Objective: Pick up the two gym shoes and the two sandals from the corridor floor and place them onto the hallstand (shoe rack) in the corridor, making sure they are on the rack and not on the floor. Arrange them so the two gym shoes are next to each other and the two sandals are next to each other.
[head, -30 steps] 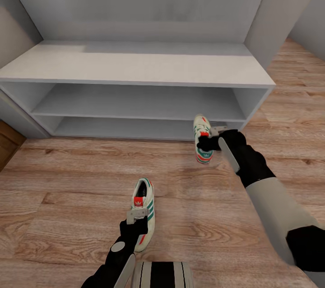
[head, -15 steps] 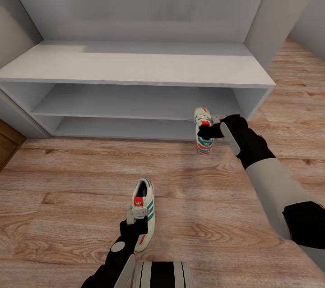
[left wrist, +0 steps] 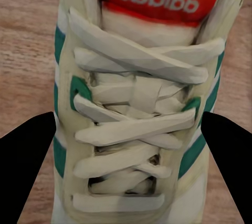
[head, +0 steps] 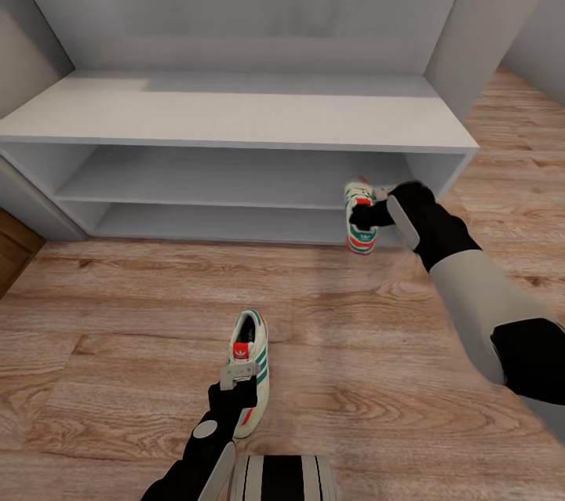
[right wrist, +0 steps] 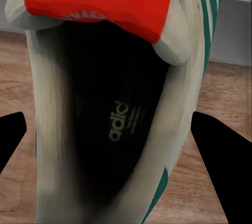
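One gym shoe hangs clear of the corridor floor, held by the right gripper at the front of the hallstand, near its right-hand end and level with the lower shelf opening; toe points toward the shelves, heel toward the robot. Right wrist view looks down into the shoe's dark opening, red tongue patch at the far end, green stripes down one side, with a black fingertip at each flank. Jaws closed on the shoe's sides near the collar, as far as the head view lets one judge; the contact itself is partly hidden by the wrist. Second gym shoe lies flat on the floor, well apart from the first, out in front of the hallstand's middle span and close to the robot's base, toe pointing at the robot. Left gripper sits over its laces; left wrist view has the laced upper and red tongue label between two black fingertips, one at each side. Whether these jaws actually press the shoe or merely straddle it cannot be told. Hallstand top and both shelf levels bare and grey-white.
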Robot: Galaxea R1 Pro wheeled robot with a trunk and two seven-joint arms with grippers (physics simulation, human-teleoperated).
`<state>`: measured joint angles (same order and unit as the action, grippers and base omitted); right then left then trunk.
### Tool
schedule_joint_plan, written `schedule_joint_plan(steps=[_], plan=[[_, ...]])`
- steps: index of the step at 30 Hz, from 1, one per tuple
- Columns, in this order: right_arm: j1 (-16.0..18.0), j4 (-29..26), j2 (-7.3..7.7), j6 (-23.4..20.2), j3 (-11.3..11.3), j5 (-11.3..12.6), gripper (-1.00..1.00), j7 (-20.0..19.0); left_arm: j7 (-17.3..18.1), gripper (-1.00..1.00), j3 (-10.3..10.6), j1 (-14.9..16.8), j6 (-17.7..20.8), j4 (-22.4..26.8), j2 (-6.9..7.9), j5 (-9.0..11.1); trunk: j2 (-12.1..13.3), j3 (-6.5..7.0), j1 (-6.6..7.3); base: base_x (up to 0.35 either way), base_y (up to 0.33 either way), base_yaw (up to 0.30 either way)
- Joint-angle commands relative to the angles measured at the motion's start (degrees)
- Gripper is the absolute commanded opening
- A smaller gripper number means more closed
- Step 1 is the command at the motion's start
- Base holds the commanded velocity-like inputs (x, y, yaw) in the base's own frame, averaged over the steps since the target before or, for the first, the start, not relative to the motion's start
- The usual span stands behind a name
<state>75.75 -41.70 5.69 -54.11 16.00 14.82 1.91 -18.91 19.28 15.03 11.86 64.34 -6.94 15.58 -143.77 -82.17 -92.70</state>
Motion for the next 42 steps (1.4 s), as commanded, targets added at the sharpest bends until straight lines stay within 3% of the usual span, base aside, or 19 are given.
schedule_joint_plan(steps=[1,7,14,23,30,42], plan=[[0.87,1.67,-0.03,0.76,0.06,0.17,-1.00,0.03,0.01,-1.00,0.01,0.00,0.00,0.00,0.00,-0.01,0.00,0.00,0.00,0.000,0.000,0.000],[5.05,10.03,-0.22,3.91,0.26,0.06,-1.00,0.03,0.01,-1.00,0.04,0.00,0.00,0.00,0.00,0.02,0.00,0.00,0.00,0.000,0.000,0.000],[6.52,13.87,-0.35,6.82,0.43,0.07,-1.00,0.03,0.01,-1.00,0.05,0.00,0.00,0.00,0.00,0.02,0.00,0.00,0.00,0.000,0.000,0.000],[6.66,21.26,-1.28,17.94,0.66,0.04,-1.00,-0.77,0.01,-1.00,0.05,0.00,0.08,0.00,0.00,0.04,0.00,0.00,0.00,0.000,0.000,0.000],[6.39,23.66,-2.41,22.42,0.77,-0.04,-1.00,-1.03,0.00,-1.00,0.05,0.00,0.12,0.10,0.00,0.02,0.00,0.00,0.00,0.000,0.000,0.000],[6.14,24.10,-2.57,25.37,0.84,-0.05,-1.00,-1.16,0.04,-1.00,0.10,0.00,0.47,0.17,0.00,-0.02,0.00,0.00,0.00,0.076,0.000,0.000]])
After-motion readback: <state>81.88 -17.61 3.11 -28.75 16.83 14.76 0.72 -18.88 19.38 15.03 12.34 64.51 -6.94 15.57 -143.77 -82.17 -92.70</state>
